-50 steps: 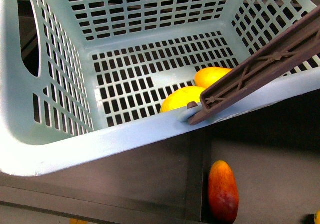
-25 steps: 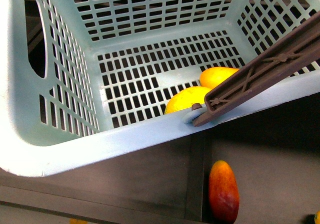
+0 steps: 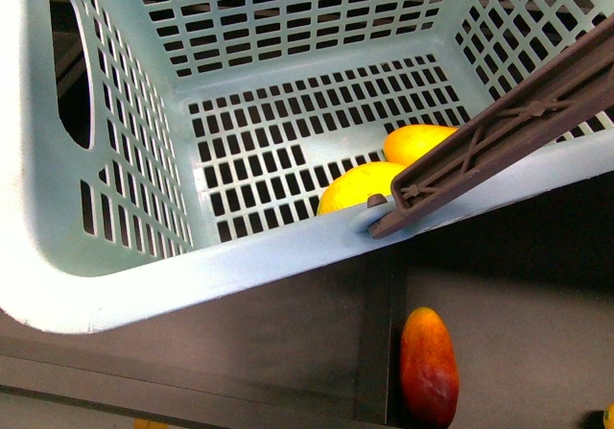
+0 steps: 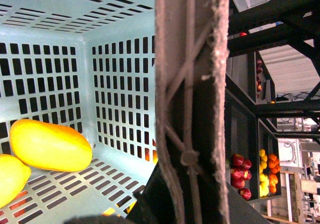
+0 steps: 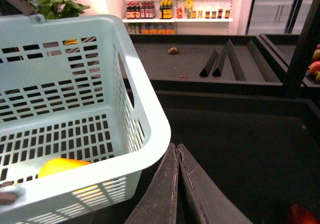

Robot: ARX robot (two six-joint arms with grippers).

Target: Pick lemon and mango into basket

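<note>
I see the lemon (image 3: 360, 187) and the mango (image 3: 414, 144) lying side by side on the slotted floor of the basket (image 3: 240, 261), close to its near wall. The brown handle (image 3: 499, 131) crosses the rim above them. My right gripper (image 5: 176, 156) sits just outside the basket, jaws pressed together and empty. My left jaws: I cannot tell. A red-orange fruit (image 3: 429, 364) lies on the dark counter (image 3: 518, 314).

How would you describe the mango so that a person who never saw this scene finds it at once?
Start from the big light teal basket with slotted walls and look at its floor, near the brown handle. Two yellow fruits lie there side by side. The mango is the longer, deeper orange-yellow one, farther from the front rim; the lemon beside it is paler yellow.
</note>
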